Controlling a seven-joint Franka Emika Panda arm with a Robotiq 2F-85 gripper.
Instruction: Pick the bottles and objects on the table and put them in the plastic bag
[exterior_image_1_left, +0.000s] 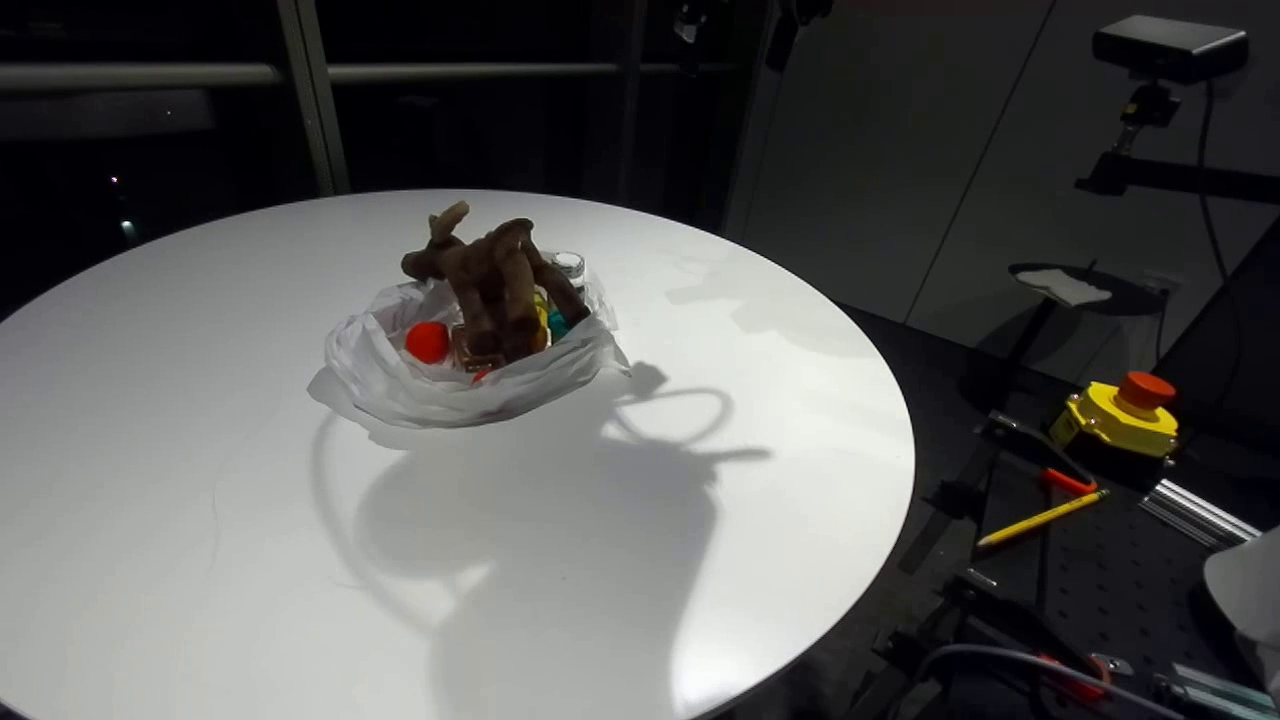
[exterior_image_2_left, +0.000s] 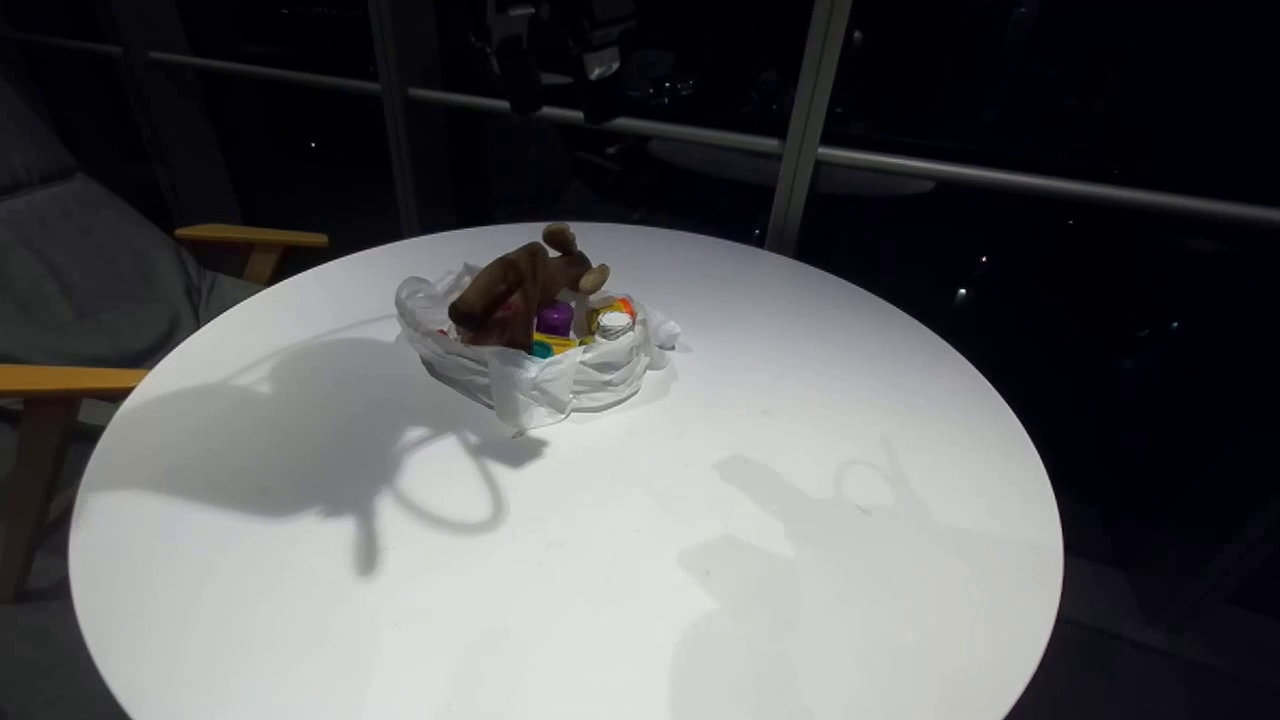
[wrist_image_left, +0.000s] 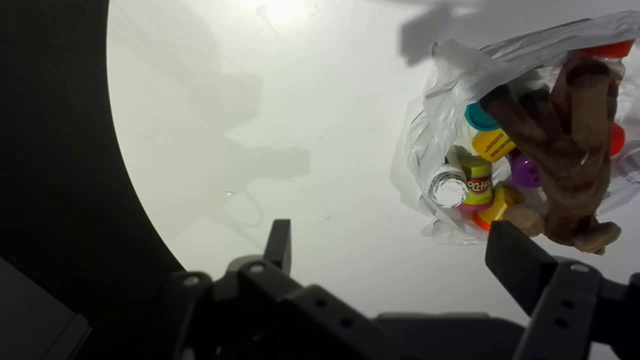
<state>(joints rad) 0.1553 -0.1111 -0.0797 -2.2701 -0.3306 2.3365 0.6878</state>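
Well, nearest in the wrist view, the gripper (wrist_image_left: 389, 237) shows against the white table (wrist_image_left: 340, 165), its fingers wide apart and holding nothing. Beyond it and to the right sits the plastic bag (wrist_image_left: 436, 122), mouth spread, its wrinkled film slumped around the load. Inside, going from near to far, come a white-topped container (wrist_image_left: 449, 192), a green Play-Doh tub (wrist_image_left: 476, 183), a purple piece (wrist_image_left: 525, 171), a yellow piece (wrist_image_left: 492, 145) and a teal piece (wrist_image_left: 480, 117); a red item (wrist_image_left: 611, 49) at the far end is too covered to name. Stretched over them, the brown plush animal (wrist_image_left: 572, 175) pokes well above the rim in both exterior views. Loading looks to be at its end: every item I can make out on the table is in the bag. The next move probably calls for lifting away empty-handed, or a gentle push to settle the animal deeper.
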